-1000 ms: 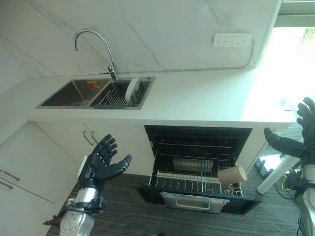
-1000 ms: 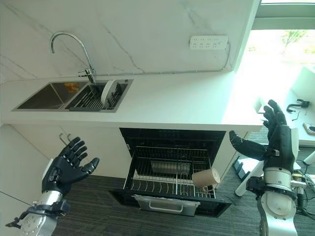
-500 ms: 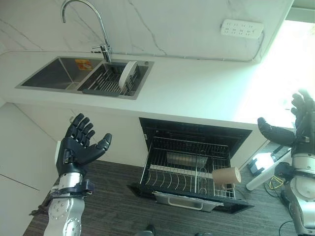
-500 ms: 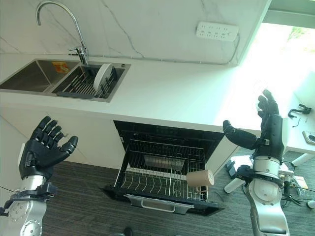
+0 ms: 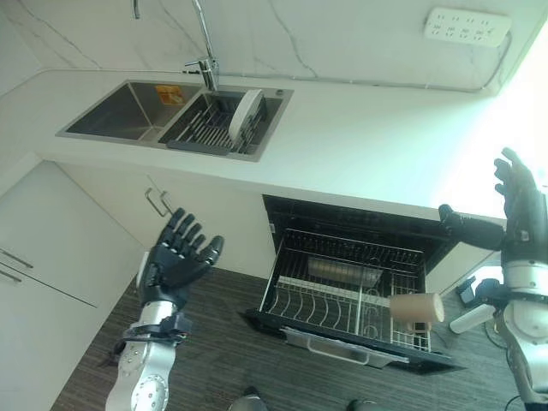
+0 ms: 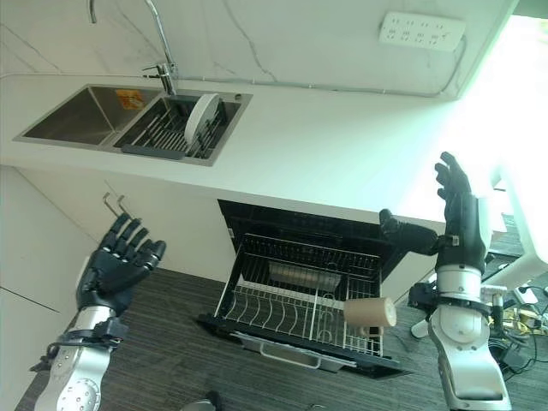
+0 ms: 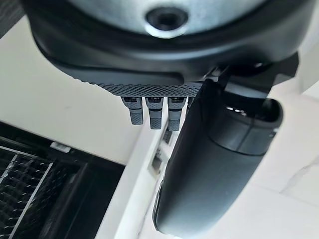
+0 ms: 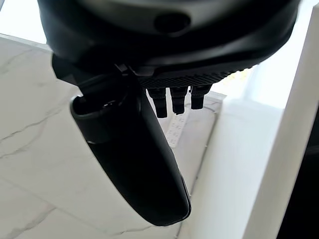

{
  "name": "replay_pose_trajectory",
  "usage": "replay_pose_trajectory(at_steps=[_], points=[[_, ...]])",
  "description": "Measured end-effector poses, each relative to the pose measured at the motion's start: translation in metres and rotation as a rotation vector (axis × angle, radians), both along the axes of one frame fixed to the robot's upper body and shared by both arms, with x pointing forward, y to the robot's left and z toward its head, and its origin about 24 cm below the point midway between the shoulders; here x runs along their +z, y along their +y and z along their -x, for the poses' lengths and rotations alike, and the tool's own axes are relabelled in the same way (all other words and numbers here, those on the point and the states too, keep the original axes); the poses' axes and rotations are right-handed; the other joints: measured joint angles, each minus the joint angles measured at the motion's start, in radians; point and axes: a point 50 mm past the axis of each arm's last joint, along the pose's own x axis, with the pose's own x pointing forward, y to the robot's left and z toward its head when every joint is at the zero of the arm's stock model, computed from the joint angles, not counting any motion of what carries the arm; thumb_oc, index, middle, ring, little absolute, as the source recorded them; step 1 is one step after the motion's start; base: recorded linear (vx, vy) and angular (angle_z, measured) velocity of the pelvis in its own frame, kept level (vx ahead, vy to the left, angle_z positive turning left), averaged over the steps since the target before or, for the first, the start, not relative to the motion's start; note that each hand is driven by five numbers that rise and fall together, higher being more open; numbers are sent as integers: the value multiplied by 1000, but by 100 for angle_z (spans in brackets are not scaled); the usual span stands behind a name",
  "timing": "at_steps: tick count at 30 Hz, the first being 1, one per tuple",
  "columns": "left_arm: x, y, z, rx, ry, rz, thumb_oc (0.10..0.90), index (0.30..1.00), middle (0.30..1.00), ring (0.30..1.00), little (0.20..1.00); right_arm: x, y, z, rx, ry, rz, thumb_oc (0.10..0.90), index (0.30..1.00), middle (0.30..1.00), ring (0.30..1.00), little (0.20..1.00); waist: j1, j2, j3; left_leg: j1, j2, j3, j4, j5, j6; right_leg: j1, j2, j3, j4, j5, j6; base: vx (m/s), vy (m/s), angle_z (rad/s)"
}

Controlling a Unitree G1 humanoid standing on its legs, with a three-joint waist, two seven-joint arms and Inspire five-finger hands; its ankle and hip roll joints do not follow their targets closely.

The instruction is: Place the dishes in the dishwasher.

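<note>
A white plate (image 5: pixel 246 114) stands on edge in the dark drying rack (image 5: pixel 214 130) inside the sink's right basin. Below the counter the dishwasher (image 5: pixel 355 229) is open, its wire rack (image 5: pixel 342 301) pulled out. A tan cup (image 5: pixel 417 307) lies on its side at the rack's right front, and a metal tray (image 5: pixel 342 272) rests at the rack's back. My left hand (image 5: pixel 177 262) is open, raised in front of the cabinet left of the dishwasher. My right hand (image 6: pixel 454 214) is open, held up at the right, holding nothing.
A chrome tap (image 5: pixel 205 51) rises behind the steel sink (image 5: pixel 128 107). The white counter (image 5: pixel 368 145) runs right to a wall socket strip (image 5: pixel 467 24). White cabinet doors (image 5: pixel 60 248) with a handle (image 5: pixel 158 204) stand left of the dishwasher. The floor is dark grey.
The camera view has shifted. My left hand has come nearer the dishwasher side and my right hand stays raised and open. Plate, cup and rack have not moved.
</note>
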Motion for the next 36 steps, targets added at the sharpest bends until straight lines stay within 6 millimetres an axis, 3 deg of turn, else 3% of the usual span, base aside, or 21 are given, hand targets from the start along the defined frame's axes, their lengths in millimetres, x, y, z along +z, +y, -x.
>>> replay_pose_trajectory(at_steps=[2,3,5,9,10,11,12,15,18,21,23,24,25,26,28,31,32,33,34,35,36], points=[[12,6,-10,6,-42,-25,800,900,900,900,900,-5,0,3,-4,2,-25,800,900,900,900,900,-25,-65,33,-37,-92,31,92,-77,43,18,-87,31,-69,85,33,-5,631,-19],[14,6,-16,-1,-50,-30,800,900,900,900,900,-10,-5,8,-31,4,-45,800,900,900,900,900,-22,-66,36,-78,-92,31,166,-107,69,44,-95,30,-102,116,54,-16,433,19],[21,10,-25,-10,-50,-59,800,900,900,900,900,-19,-11,17,-81,14,-86,800,900,900,900,900,-38,-72,39,-111,-144,29,234,-172,120,43,-131,40,-116,202,25,9,440,25],[30,13,-29,-44,-79,-124,800,900,900,900,900,-36,-12,33,-130,46,-146,800,900,900,900,900,-48,-58,40,-128,-230,34,249,-172,241,-7,-194,98,-112,423,1,12,362,15],[30,20,-27,-24,-62,-130,800,900,900,900,900,-43,-2,30,-107,54,-187,800,900,900,900,900,-54,-45,46,-113,-219,45,218,-161,261,-41,-136,76,-27,284,57,10,216,-47],[32,24,-27,-10,-63,-133,800,900,900,900,900,-41,3,24,-77,48,-184,800,900,900,900,900,-51,-42,48,-101,-217,63,188,-149,271,-44,-68,52,1,202,57,60,213,-36],[34,22,-29,-20,-68,-137,800,900,900,900,900,-32,9,15,-40,24,-168,800,900,900,900,900,-51,-36,51,-77,-220,64,133,-122,269,-39,64,39,37,83,40,77,83,-24],[26,13,-27,-48,-44,-129,800,900,900,900,900,-20,8,9,-30,-12,-137,800,900,900,900,900,-51,-40,50,-27,-269,72,53,-91,283,-1,219,45,55,-21,-46,53,-5,1],[20,5,-26,-81,-18,-161,800,900,900,900,900,-16,7,7,-27,-27,-125,800,900,900,900,900,-49,-45,50,-25,-325,90,46,-86,289,-4,227,42,37,-61,-108,55,-81,1],[20,7,-25,-79,-14,-173,800,900,900,900,900,-22,5,9,-36,-1,-137,800,900,900,900,900,-47,-41,49,-24,-347,88,35,-91,281,8,220,41,22,-86,-112,112,-144,5],[18,9,-23,-71,-6,-174,800,900,900,900,900,-23,10,7,-28,-5,-146,800,900,900,900,900,-48,-51,51,-44,-345,91,106,-145,196,25,199,55,-21,-57,-144,118,-120,0],[18,9,-23,-73,-6,-177,800,900,900,900,900,-24,14,6,-16,-7,-157,800,900,900,900,900,-43,-62,50,-105,-296,70,303,-208,263,14,186,64,-2,-62,-148,100,-86,-9],[18,8,-22,-75,-1,-175,800,900,900,900,900,-24,16,6,-5,-6,-153,800,900,900,900,900,-43,-50,41,-110,-208,16,335,-235,226,-8,192,67,39,-77,-132,115,-84,2],[18,6,-23,-78,-6,-167,800,900,900,900,900,-21,16,7,-3,-15,-142,800,900,900,900,900,-53,-51,38,-80,-210,0,264,-230,170,-34,174,76,93,-106,-107,112,-78,-6],[18,4,-21,-82,-7,-158,800,900,900,900,900,-21,14,8,-8,-12,-137,800,900,900,900,900,-56,-47,33,1,-260,19,118,-149,180,-21,162,99,44,-101,-113,89,-64,10],[27,-1,-20,-95,-54,-141,800,900,900,900,900,-24,5,12,-40,8,-130,800,900,900,900,900,-41,-57,36,-1,-284,45,140,-81,104,7,114,108,17,-70,-113,52,128,18],[25,-3,-20,-99,-51,-123,800,900,900,900,900,-23,7,10,-26,7,-144,800,900,900,900,900,-36,-70,44,-47,-256,81,226,-95,93,39,98,96,-19,-55,-116,83,346,28],[26,-4,-20,-112,-63,-123,800,900,900,900,900,-22,8,7,-16,0,-153,800,900,900,900,900,-48,-68,44,-74,-172,81,221,-108,84,45,108,94,-30,-56,-115,83,433,13],[27,-5,-20,-118,-70,-123,800,900,900,900,900,-22,9,5,-9,2,-154,800,900,900,900,900,-53,-57,42,-93,-95,56,195,-108,82,44,120,101,-34,-55,-114,121,421,-17],[26,-5,-20,-120,-68,-121,800,900,900,900,900,-23,8,5,4,11,-148,800,900,900,900,900,-52,-52,42,-113,-31,-25,146,-111,57,36,129,126,-34,-52,-103,150,496,-46],[25,-5,-20,-116,-68,-115,800,900,900,900,900,-24,8,6,10,18,-145,800,900,900,900,900,-57,-47,40,-133,-1,-75,125,-108,45,30,129,147,-37,-51,-85,187,553,-74]])
